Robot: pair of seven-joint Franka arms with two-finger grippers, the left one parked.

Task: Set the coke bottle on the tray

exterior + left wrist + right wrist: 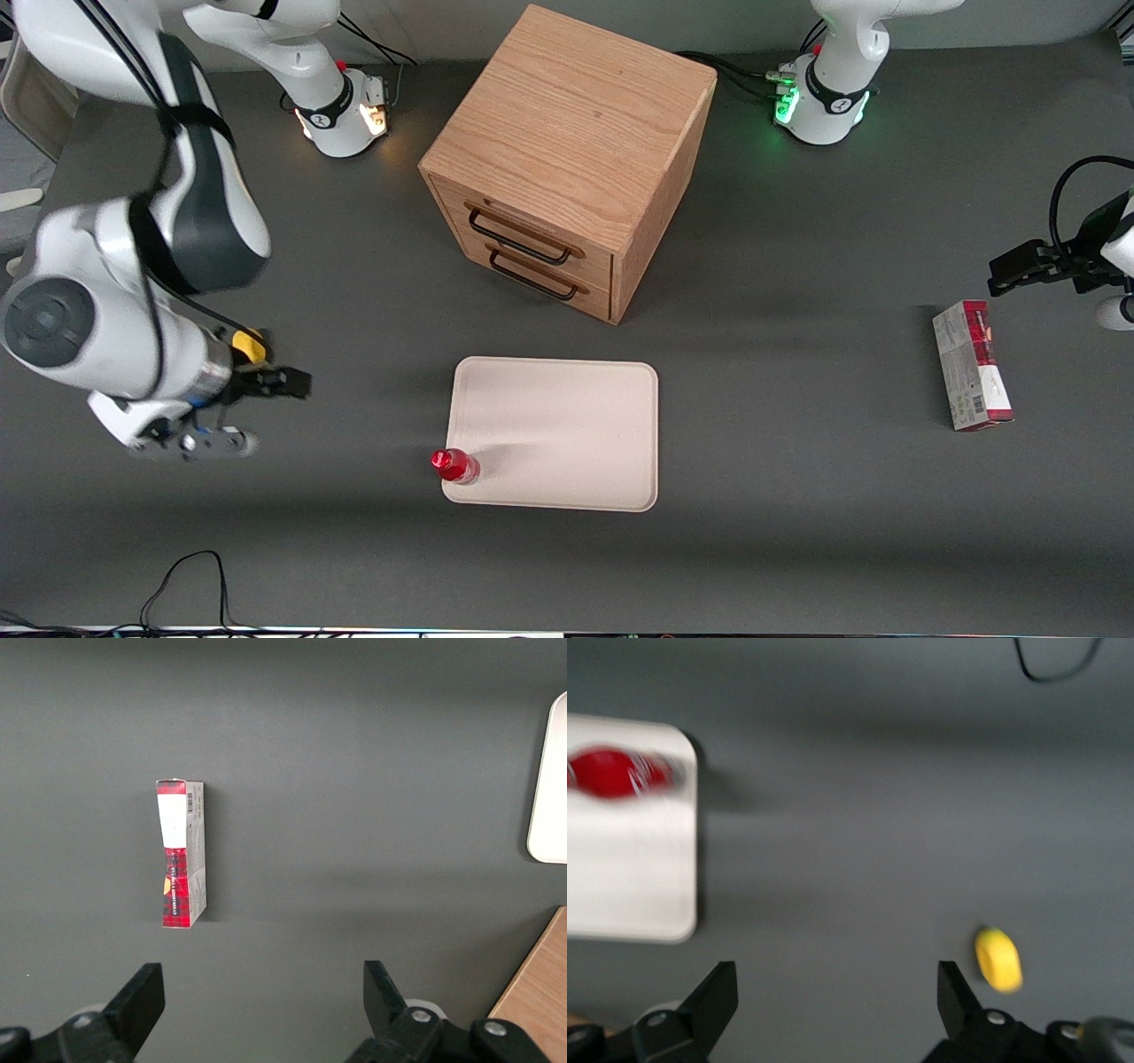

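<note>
Bottle stood upright on tray corner; gripper, fingers apart and empty, hung well clear over table.

A light oak two-drawer wooden cabinet, a red-and-grey carton and a small yellow object are being shown on the grey table.

The right arm wears glossy white shells with dark grey joint caps, black cables strapped alongside, and a black gripper.
</note>
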